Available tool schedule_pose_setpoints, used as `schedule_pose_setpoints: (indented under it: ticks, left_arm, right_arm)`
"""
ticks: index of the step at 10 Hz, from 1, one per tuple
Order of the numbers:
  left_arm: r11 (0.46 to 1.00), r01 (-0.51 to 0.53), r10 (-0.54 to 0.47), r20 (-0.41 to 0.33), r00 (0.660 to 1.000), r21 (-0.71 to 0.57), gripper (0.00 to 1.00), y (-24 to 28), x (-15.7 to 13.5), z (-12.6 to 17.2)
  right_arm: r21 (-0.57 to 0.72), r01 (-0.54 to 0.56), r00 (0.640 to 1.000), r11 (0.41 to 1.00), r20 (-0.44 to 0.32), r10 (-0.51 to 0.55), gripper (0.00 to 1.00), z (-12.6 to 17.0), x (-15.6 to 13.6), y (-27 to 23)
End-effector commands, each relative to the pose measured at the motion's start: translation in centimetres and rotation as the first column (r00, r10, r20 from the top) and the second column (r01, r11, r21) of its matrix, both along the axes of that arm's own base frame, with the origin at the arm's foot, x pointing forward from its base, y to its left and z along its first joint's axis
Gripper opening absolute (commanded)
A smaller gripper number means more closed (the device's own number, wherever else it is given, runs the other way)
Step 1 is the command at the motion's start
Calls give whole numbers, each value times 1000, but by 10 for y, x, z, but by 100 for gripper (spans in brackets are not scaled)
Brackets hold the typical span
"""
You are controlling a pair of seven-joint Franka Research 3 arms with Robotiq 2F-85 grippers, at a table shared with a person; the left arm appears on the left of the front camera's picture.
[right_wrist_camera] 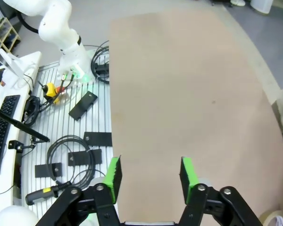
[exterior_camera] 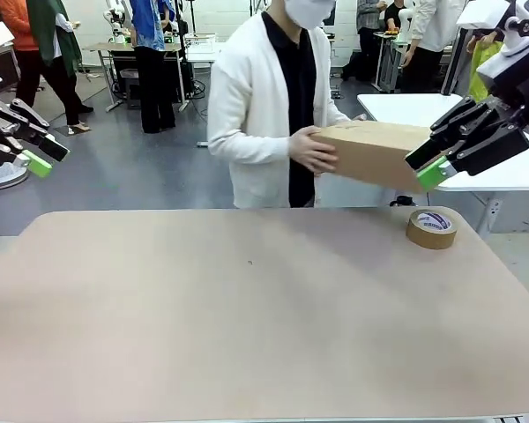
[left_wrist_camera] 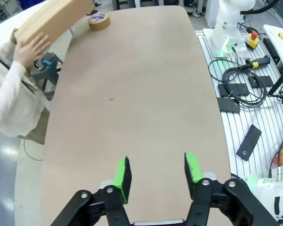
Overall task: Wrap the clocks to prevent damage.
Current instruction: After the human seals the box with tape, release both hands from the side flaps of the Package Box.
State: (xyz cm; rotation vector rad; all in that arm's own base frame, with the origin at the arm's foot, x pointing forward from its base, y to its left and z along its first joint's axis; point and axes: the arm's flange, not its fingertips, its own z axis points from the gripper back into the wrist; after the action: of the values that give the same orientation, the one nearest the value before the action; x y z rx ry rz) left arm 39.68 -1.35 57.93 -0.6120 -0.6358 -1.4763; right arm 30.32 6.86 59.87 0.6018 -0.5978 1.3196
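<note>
Table [exterior_camera: 247, 326]: large, rounded corners, matte tan-brown top, bare over most of its area; one small dark speck near the middle. All positions below are given relative to this table.

Person [exterior_camera: 264, 97]: stands at the far edge, white cardigan over black top. One hand [exterior_camera: 313, 150] is flat on the side of a cardboard box [exterior_camera: 375, 152].

Cardboard box: plain brown, held in the air beyond the far right part of the table, not touching it. No print readable on it. Its contents cannot be seen, and no clock is visible.

Right gripper [exterior_camera: 434, 169]: raised above the far right edge, just in front of the box in the front view; contact cannot be confirmed. Its wrist view shows the green pads [right_wrist_camera: 114, 178] well apart with nothing between them, table top below.

Left gripper [exterior_camera: 37, 159]: raised off the left edge. Fingers spread wide in its wrist view [left_wrist_camera: 156, 173], holding nothing.

Tape roll [exterior_camera: 432, 228]: brown packing tape lying flat on the far right corner. White label with blue print on its top face; text too small to read.

Room: grey floor, other people and work tables behind. On the robot's side of the table, a ribbed metal deck [right_wrist_camera: 61, 141] carries black cables, black plates, and yellow and red button boxes.
</note>
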Motion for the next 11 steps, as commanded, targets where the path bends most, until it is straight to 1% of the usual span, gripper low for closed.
schedule_pose_setpoints:
  ticks: [1, 2, 3, 4, 5, 6, 10, 11]
  left_arm:
    - [999, -11, 12, -29, 1000, 41, 100, 2, -2, 2]
    - [998, -19, 20, -14, 1000, 66, 72, 0, -4, 3]
    - [997, -24, 24, -7, 1000, 76, 81, 0, -4, 3]
    - [995, -33, 33, 2, 999, 95, 92, 1, -5, 4]
    - [980, -65, 54, 61, 997, 188, 100, 0, -10, 5]
    - [999, -1, 1, 3, 1000, 52, 100, 3, -2, 0]
    - [999, -1, 1, 3, 1000, 52, 100, 3, -2, 0]
    - [997, -3, 2, 13, 1000, 81, 100, 5, -2, 0]
  right_arm:
    - [-37, 25, 999, 999, -34, -26, 66, -7, 3, 5]
    - [-40, 24, 999, 999, -35, -26, 76, -7, 2, 4]
    - [-45, 26, 999, 999, -36, -28, 86, -7, 1, 4]
    - [-46, 24, 999, 999, -38, -25, 96, -7, -1, 3]
    - [-59, 25, 998, 998, -56, -29, 100, -6, -4, 1]
    - [-24, 10, 1000, 1000, -22, -10, 100, -5, 2, 0]
    - [-24, 10, 1000, 1000, -22, -10, 100, -5, 2, 0]
    - [-23, 8, 1000, 1000, -25, -9, 100, -4, 1, -1]
